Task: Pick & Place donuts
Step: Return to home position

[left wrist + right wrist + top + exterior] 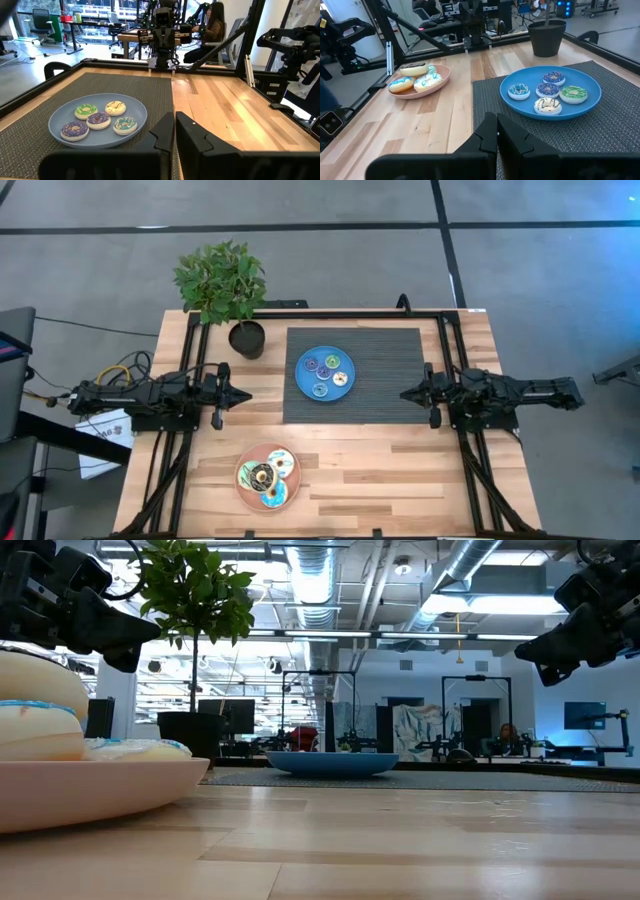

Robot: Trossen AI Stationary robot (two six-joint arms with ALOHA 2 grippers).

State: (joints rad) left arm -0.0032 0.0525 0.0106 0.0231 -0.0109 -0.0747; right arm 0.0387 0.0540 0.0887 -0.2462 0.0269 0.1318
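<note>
Pincers shut and empty: my left pincer (pixel 245 394) hangs just left of the dark mat (pixel 390 380), and my right pincer (pixel 403 393) hangs over its right margin.
In front of the mat, off its near left corner, the light orange plate (pixel 239 470) holds the large donuts (pixel 266 476) crowded together. Both my pincers hang raised above the table, fingers pressed together on nothing. On the mat, left of its middle, the blue plate (pixel 302 370) carries five small donuts (pixel 324 373). Beyond the mat's far left corner stands the potted plant (pixel 246 338).
</note>
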